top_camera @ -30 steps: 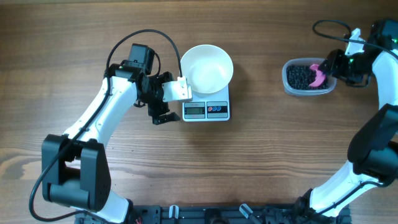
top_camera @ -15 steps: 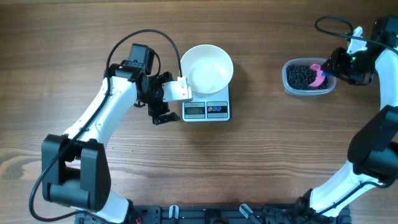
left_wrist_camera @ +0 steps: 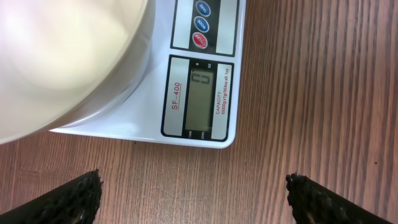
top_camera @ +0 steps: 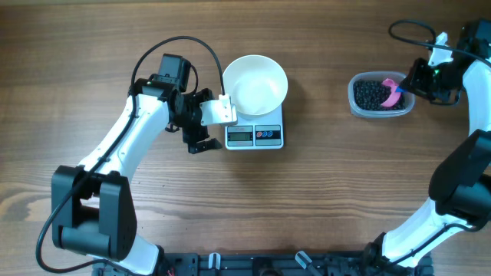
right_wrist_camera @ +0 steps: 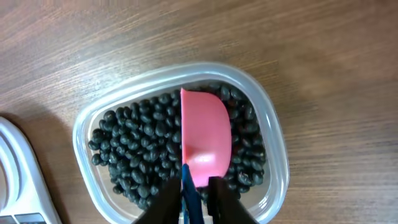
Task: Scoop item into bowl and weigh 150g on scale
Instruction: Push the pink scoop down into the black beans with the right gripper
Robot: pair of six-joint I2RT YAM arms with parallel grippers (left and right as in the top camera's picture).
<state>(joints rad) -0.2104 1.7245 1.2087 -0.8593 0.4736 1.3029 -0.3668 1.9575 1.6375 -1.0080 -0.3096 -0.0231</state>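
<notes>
The white bowl (top_camera: 255, 83) stands on the white scale (top_camera: 255, 136), whose grey display (left_wrist_camera: 199, 93) and the bowl's rim (left_wrist_camera: 62, 56) fill the left wrist view. My left gripper (top_camera: 211, 126) hovers just left of the scale, open, with only wood between its fingertips (left_wrist_camera: 87, 186). At the far right, the black beans (right_wrist_camera: 137, 143) lie in a clear tub (top_camera: 381, 94). A pink scoop (right_wrist_camera: 205, 134) rests bowl-down on the beans. My right gripper (right_wrist_camera: 194, 186) is shut on the scoop's blue handle at the tub's right end (top_camera: 406, 84).
The tub's rim (right_wrist_camera: 273, 143) lies close to the table's right side. A corner of a white object (right_wrist_camera: 18, 180) shows at the lower left of the right wrist view. Bare wood lies between the scale and the tub.
My right gripper's jaws have drawn together onto the scoop's handle, and the scoop has stayed in place in the tub. The left arm has not moved.
</notes>
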